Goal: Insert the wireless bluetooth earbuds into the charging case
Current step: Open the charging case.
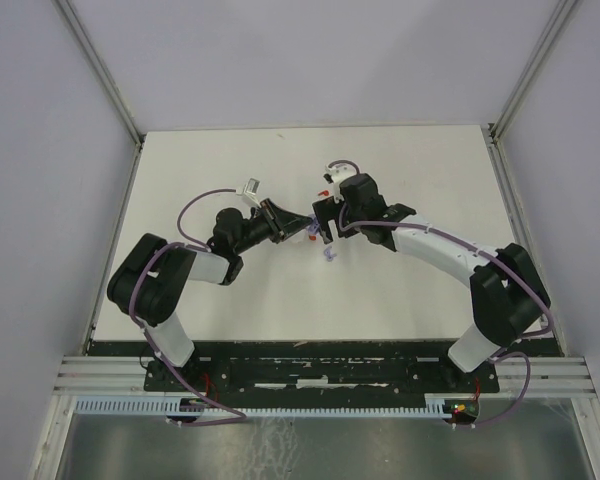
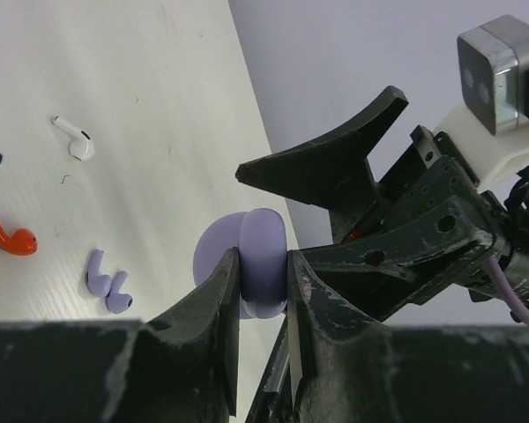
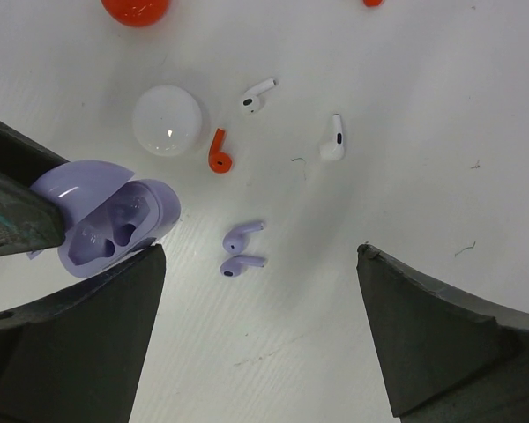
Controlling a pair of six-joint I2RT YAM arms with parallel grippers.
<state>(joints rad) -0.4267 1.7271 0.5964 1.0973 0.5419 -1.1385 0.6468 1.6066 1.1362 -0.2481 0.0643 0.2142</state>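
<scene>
The lavender charging case (image 3: 115, 225) is held off the table with its lid open and two empty sockets showing. My left gripper (image 2: 263, 295) is shut on the case (image 2: 263, 260), one finger on each side. Two lavender earbuds (image 3: 241, 249) lie side by side on the white table, just right of the case. My right gripper (image 3: 258, 254) hangs open above them, its fingers far apart with nothing between them. Two white earbuds (image 3: 257, 95) (image 3: 333, 141) and a red earbud (image 3: 217, 152) lie farther off. From above, both grippers (image 1: 298, 228) (image 1: 327, 235) meet mid-table.
A white round case (image 3: 167, 120) and a red round case (image 3: 136, 9) sit beyond the earbuds. In the left wrist view a white earbud (image 2: 75, 138), a red earbud (image 2: 9, 235) and the lavender pair (image 2: 106, 282) lie to the left. Walls enclose the table (image 1: 230, 290).
</scene>
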